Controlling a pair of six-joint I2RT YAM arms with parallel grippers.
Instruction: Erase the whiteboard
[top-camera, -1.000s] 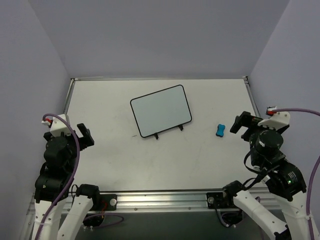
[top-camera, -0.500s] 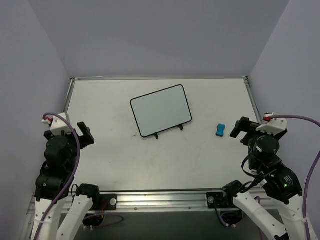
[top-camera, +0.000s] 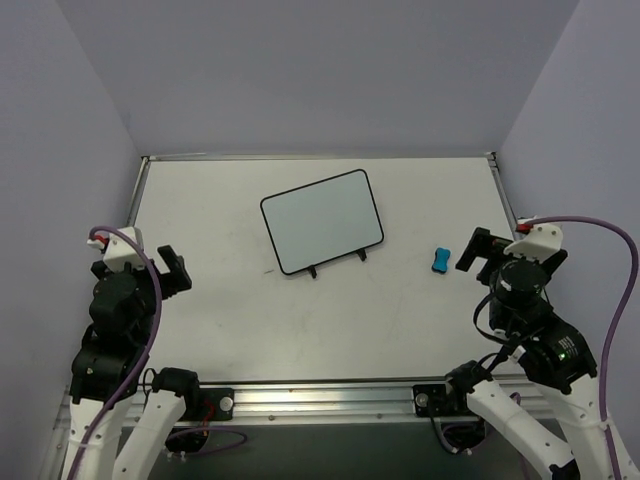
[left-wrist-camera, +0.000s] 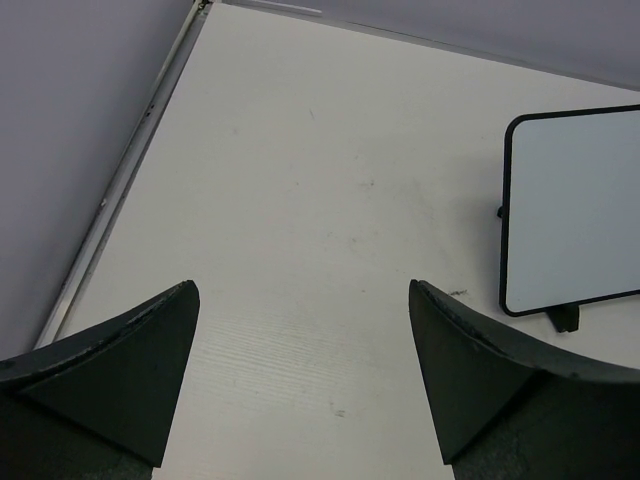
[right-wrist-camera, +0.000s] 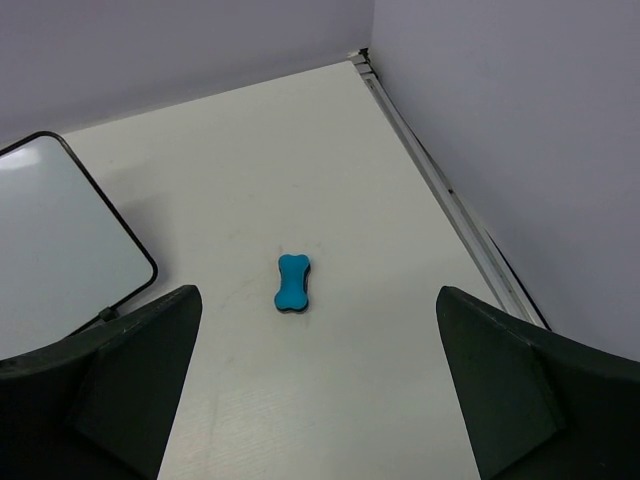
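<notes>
While the left gripper (top-camera: 170, 268) is held over the left edge of the table (top-camera: 300, 330), almost no shift is noted against 1 s ago (only a slight settling of the wrist). Its jaws are spread wide, and nothing is held between them.

The whiteboard (top-camera: 322, 221) is found near the middle of the table, turned at a slant, with its 2 small feet toward the near side. It has not been moved. No writing is seen on its face in any of the 3 views.

The blue eraser (top-camera: 440, 261) lies flat on the table to the right of the board, apart from it and untouched. It is also unmoved.

The right gripper (top-camera: 476, 252) shows the 1 clear change: its arm has been moved slightly inward, toward the eraser. Its jaws are fully released and empty, and the eraser is framed between the fingers in the wrist view.

Though the board is blank and the eraser set down, the wiping is not judged complete. The inward move reads as an approach to the eraser.
</notes>
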